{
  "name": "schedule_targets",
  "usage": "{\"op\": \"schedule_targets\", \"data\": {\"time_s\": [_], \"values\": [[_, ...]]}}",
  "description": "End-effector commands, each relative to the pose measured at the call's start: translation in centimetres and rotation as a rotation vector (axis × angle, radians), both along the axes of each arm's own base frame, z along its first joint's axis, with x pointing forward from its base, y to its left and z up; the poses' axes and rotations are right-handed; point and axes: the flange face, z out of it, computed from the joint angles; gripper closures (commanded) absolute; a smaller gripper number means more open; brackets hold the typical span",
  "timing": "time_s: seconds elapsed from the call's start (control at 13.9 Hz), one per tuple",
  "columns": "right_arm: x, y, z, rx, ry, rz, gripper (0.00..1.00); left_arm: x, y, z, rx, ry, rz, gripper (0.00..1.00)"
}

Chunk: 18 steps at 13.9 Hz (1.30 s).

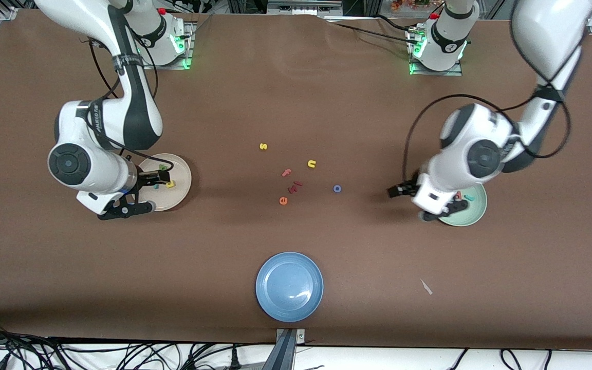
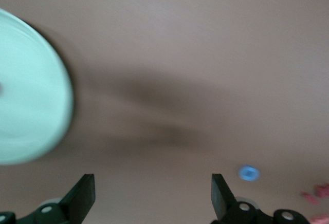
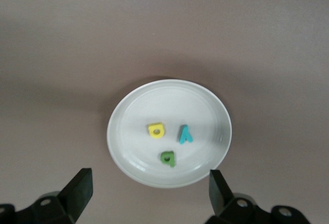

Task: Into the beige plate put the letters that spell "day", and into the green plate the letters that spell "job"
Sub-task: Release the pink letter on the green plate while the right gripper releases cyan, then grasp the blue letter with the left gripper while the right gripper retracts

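While agape, grippers at plate edges

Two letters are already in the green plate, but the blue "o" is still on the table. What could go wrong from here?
1. The blue "o" is tiny and flat, so the open left gripper may slip off it.
2. The pink letters and the orange "e" lie close by and could be grabbed or bumped instead.
3. The left gripper hangs beside the green plate and may nudge it.
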Motion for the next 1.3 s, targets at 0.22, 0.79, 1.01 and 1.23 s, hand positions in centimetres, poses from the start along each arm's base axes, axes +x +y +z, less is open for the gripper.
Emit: {"op": "schedule_targets", "data": {"time_s": [0.22,0.79,1.01,1.23], "values": [[0.9,0.7,4.2,0.063,-0.018,0.016,0.0,-2.1,-10.5,-7.0,-0.034,0.021,0.131,0.11],[-4.9,-3.8,7.0,0.07,-0.187,-0.125,0.0,-3.7,-14.1,-12.0,0.014,-0.022,0.15,0.27],[-8.4,-8.4,18.3,0.095,-0.271,-0.186,0.0,-3.2,-14.1,-12.7,0.009,-0.018,0.156,0.36],[-8.6,-10.5,22.9,0.067,-0.12,-0.178,0.0,-2.9,-13.9,-13.2,0.018,-0.025,0.147,0.39]]}}
